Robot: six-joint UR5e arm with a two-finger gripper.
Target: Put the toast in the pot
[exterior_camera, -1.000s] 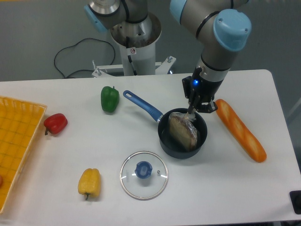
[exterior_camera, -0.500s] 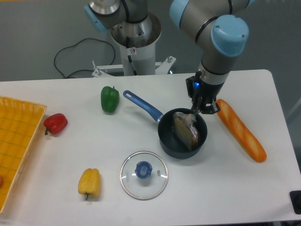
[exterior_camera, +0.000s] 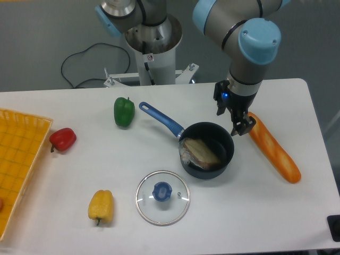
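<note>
The toast (exterior_camera: 201,153) lies flat inside the pot (exterior_camera: 207,157), whose blue handle points toward 10 o'clock. The gripper (exterior_camera: 237,125) hangs at the pot's 2 o'clock rim, fingers spread and empty, just beside the baguette (exterior_camera: 272,146). A glass lid (exterior_camera: 162,190) rests at the pot's 7 o'clock.

Only 1 fixed camera watches me, set high across the tabletop (exterior_camera: 276,223) from my base (exterior_camera: 153,45), looking down at a middling distance over nearly its whole surface.
</note>
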